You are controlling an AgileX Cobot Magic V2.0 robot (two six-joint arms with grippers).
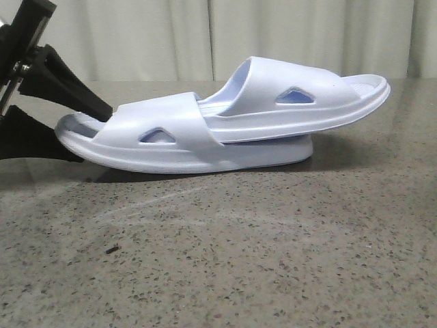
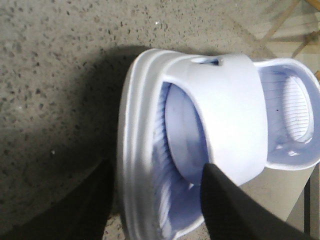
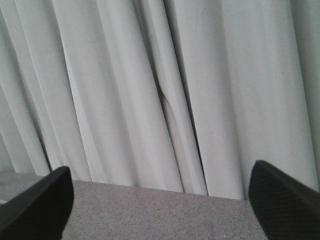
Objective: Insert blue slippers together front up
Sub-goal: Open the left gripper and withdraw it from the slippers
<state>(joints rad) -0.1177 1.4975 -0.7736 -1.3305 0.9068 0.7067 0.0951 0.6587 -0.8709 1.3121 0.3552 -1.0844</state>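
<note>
The two pale blue slippers lie nested on the speckled table. The lower slipper (image 1: 171,147) rests on its sole. The upper slipper (image 1: 300,102) is pushed under the lower one's strap and juts out to the right, tilted slightly upward. My left gripper (image 1: 94,135) is shut on the left end of the lower slipper, one finger over the footbed and one beneath the sole. In the left wrist view the thick sole rim (image 2: 135,125) runs between the fingers of that gripper (image 2: 157,166), and the upper slipper's rounded end (image 2: 182,135) shows under the strap. My right gripper (image 3: 160,170) stands open, facing the curtain.
A pale pleated curtain (image 1: 307,34) hangs behind the table's far edge. A small dark speck (image 1: 113,249) lies on the near tabletop (image 1: 273,260). Wooden legs (image 2: 280,22) show beyond the slippers in the left wrist view.
</note>
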